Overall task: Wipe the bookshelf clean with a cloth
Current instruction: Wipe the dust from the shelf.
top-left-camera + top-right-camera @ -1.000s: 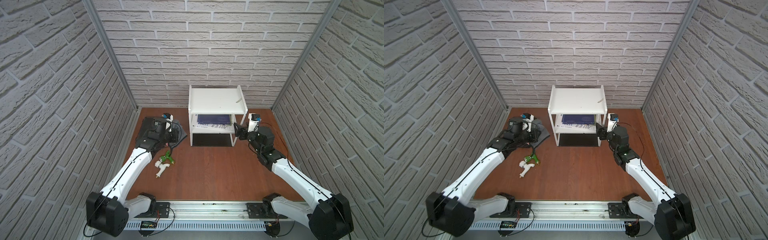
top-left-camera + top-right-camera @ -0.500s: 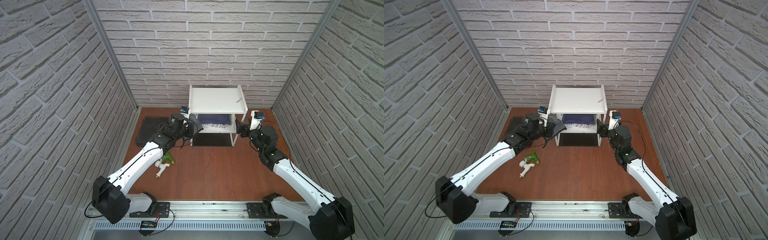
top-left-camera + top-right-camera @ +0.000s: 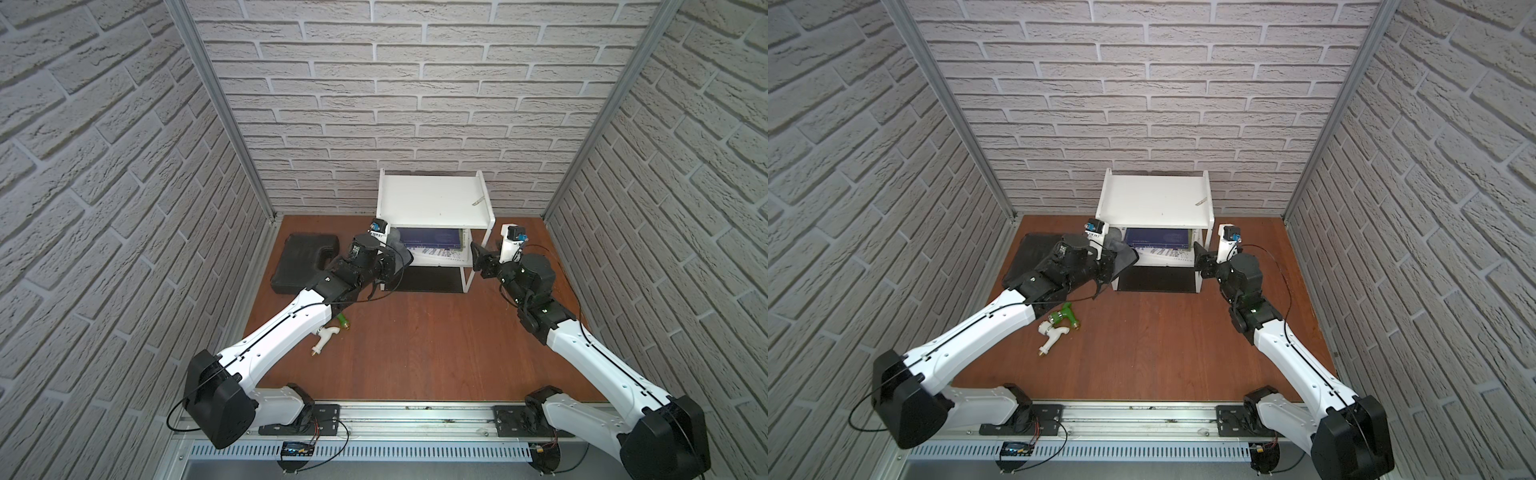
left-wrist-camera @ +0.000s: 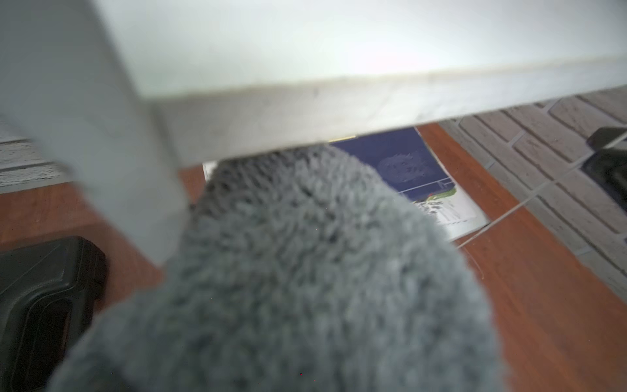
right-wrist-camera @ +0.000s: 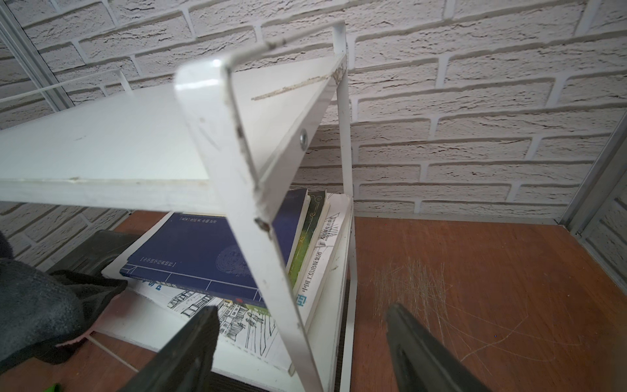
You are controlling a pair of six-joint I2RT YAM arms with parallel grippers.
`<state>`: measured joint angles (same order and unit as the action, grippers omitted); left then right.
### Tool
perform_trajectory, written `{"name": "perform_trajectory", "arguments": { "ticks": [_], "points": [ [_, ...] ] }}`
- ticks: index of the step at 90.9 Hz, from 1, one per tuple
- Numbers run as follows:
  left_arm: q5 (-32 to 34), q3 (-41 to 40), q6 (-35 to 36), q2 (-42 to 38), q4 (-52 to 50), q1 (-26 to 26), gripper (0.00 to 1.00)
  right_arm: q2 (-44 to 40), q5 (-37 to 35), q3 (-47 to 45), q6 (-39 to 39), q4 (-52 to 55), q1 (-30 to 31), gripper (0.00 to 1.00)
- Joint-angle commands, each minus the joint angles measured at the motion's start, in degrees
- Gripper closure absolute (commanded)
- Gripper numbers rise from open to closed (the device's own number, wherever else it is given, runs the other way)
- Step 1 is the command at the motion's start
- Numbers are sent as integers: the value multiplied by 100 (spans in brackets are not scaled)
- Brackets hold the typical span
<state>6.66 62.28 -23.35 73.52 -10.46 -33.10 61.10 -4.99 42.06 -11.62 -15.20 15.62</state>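
The white bookshelf (image 3: pixel 432 199) (image 3: pixel 1154 199) stands against the back wall, with books (image 5: pixel 203 251) on its lower board. My left gripper (image 3: pixel 388 262) is at the shelf's front left corner, shut on the dark grey cloth (image 3: pixel 400 249) (image 3: pixel 1122 254). The cloth (image 4: pixel 305 271) fills the left wrist view and hides the fingers, just under the edge of the top board (image 4: pixel 305 101). In the right wrist view the cloth (image 5: pixel 37 312) shows a pink patch. My right gripper (image 5: pixel 301 310) (image 3: pixel 478 255) is open, its fingers either side of the shelf's front right post.
A flat black case (image 3: pixel 305 257) lies at the left by the wall. A white tap and a green tap lie on the brown table under my left arm. A small scraped mark shows on the top board. Brick walls close in three sides.
My left arm has carried the cloth from over the black case rightward to the bookshelf's front left corner. The right gripper has stayed by the shelf's right post, still open.
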Motion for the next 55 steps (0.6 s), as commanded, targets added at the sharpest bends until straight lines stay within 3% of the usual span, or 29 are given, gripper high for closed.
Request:
{"name": "perform_trajectory", "arguments": {
  "ticks": [1, 15, 27, 39, 55],
  "points": [
    [-142, -317, -379, 369, 774, -326, 100, -152, -108, -51, 47, -125, -32, 19],
    [-354, 590, -189, 1355, 960, -1045, 100, -166, -39, 8, 76, -75, -32, 19],
    [660, 1034, -16, 1692, 297, -1284, 100, -210, -25, -17, 86, -80, -32, 19],
    [1979, 636, -219, 1333, -460, -910, 100, -265, 364, -99, 354, -41, -32, 19],
    [2547, -97, -429, 346, -733, -712, 100, -702, 593, -261, 637, 268, -34, 19]
  ]
}}
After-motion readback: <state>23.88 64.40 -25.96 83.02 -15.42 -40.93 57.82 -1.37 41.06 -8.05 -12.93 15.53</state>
